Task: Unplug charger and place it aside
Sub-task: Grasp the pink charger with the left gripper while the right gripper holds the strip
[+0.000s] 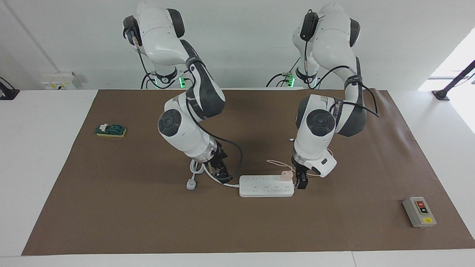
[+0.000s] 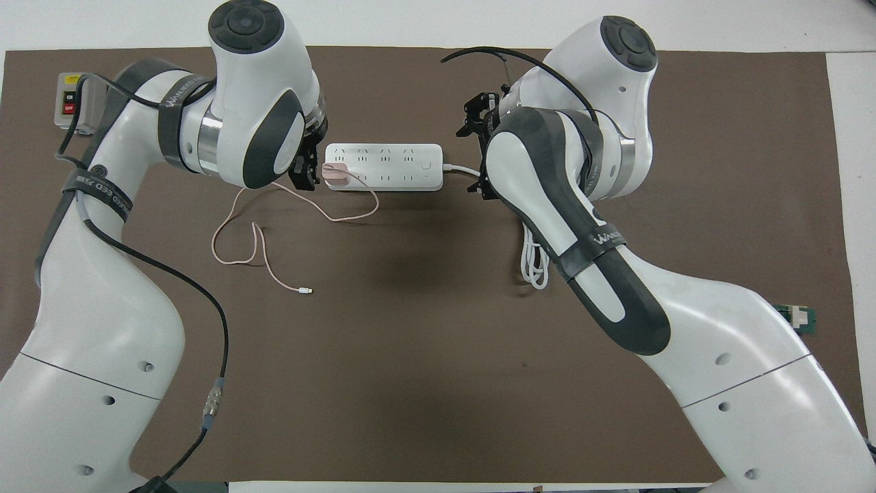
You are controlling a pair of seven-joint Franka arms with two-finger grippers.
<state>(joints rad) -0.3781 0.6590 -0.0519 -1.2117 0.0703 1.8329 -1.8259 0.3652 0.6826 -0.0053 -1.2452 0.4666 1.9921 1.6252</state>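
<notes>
Overhead view: charger [image 2: 335, 174] plugged into power strip [image 2: 393, 166] at its left-arm end, pink cable looping nearer the robots. Left gripper [image 2: 306, 164] just beside charger, finger spread cannot tell. Right gripper [image 1: 221, 171] low at strip's cord end, fingers cannot tell

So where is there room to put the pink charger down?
The brown mat is bare between the power strip and the grey switch box. It is crowded by the charger, where its cable loops.
</notes>
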